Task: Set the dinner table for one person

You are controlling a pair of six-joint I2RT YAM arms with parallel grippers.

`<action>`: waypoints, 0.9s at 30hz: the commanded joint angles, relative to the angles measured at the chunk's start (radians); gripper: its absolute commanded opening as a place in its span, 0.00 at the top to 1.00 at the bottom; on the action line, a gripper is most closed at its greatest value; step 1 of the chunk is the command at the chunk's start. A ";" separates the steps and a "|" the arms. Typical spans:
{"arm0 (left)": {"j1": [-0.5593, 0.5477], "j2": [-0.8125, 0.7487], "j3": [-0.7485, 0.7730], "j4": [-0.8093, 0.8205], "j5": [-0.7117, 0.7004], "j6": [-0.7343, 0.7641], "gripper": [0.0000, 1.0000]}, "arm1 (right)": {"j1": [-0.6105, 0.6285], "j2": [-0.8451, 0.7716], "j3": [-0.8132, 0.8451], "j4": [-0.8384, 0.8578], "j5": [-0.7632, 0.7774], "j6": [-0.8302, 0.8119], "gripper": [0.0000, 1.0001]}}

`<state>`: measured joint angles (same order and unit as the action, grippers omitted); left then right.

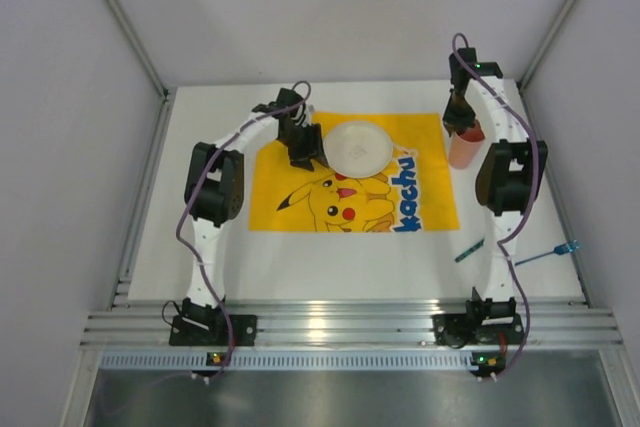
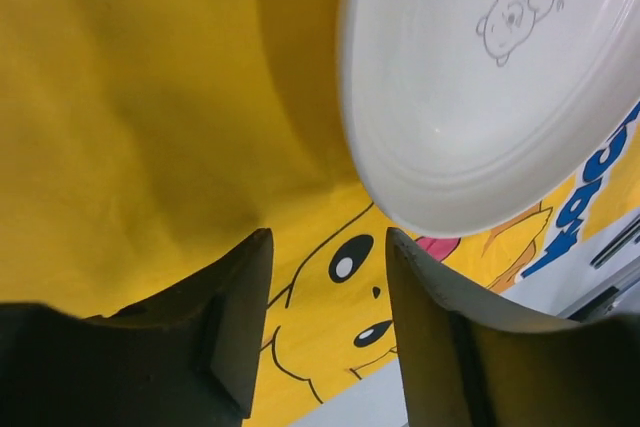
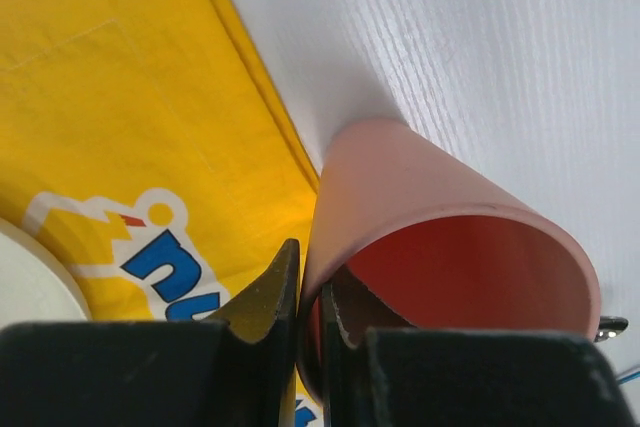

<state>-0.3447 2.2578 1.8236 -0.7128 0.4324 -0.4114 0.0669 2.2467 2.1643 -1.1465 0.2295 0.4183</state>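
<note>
A white plate (image 1: 356, 147) lies on the yellow cartoon-printed cloth (image 1: 290, 172), which is spread on the white dinner table (image 1: 300, 262). My left gripper (image 1: 303, 159) is open and empty just left of the plate (image 2: 480, 97), above the cloth (image 2: 140, 117). My right gripper (image 1: 462, 117) is shut on the rim of a pink cup (image 1: 466, 145), one finger inside and one outside. The cup (image 3: 440, 197) stands on the table (image 3: 480, 37) just off the cloth's right edge (image 3: 120, 97).
A green-blue utensil (image 1: 469, 250) and a blue utensil (image 1: 548, 253) lie on the table at the near right, beside the right arm's base. Grey walls and metal rails close in the table on all sides.
</note>
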 commanded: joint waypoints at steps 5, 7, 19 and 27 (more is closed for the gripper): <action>0.012 0.032 0.128 -0.030 0.022 0.003 0.38 | 0.086 -0.082 0.227 -0.062 -0.001 0.007 1.00; 0.012 0.036 0.135 -0.030 0.023 0.008 0.34 | 0.109 -0.065 0.261 -0.021 -0.007 0.014 1.00; 0.013 0.023 0.134 -0.047 0.012 0.019 0.35 | 0.183 0.165 0.364 0.136 -0.027 0.051 1.00; 0.015 0.005 0.125 -0.051 0.008 0.028 0.36 | 0.208 0.225 0.319 0.136 -0.051 0.042 0.70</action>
<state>-0.3328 2.3001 1.9320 -0.7429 0.4335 -0.3973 0.2596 2.4538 2.4813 -1.0325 0.1802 0.4713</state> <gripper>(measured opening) 0.643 0.254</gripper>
